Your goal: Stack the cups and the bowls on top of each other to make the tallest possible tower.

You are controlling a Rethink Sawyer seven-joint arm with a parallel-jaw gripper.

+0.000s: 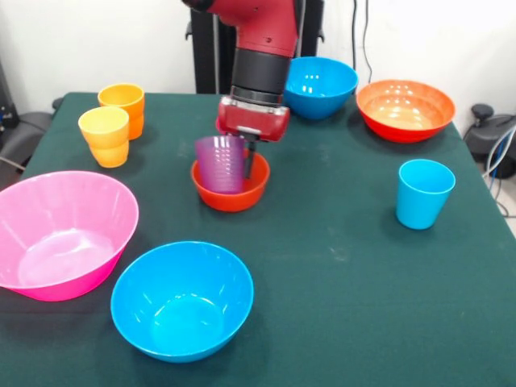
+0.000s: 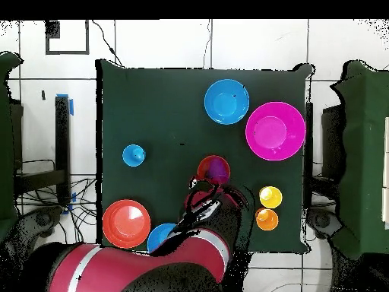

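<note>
We see the green table [image 1: 339, 242] carrying the large pink bowl [image 1: 60, 234] at the near left of the front view, a blue bowl [image 1: 181, 300] beside it, a second blue bowl [image 1: 320, 87] and the wide orange bowl [image 1: 405, 109] along the far edge. At the middle, the small orange-red bowl [image 1: 230, 187] holds the purple cup [image 1: 221, 164] upright, with the gripper [image 1: 246, 157] directly over it; we cannot tell whether its fingers pinch the cup's rim. Smallest, the light blue cup [image 1: 424, 193] stands alone at the right, and the orange cup [image 1: 122, 106] and yellow-orange cup [image 1: 106, 135] stand just beside each other at the far left.
</note>
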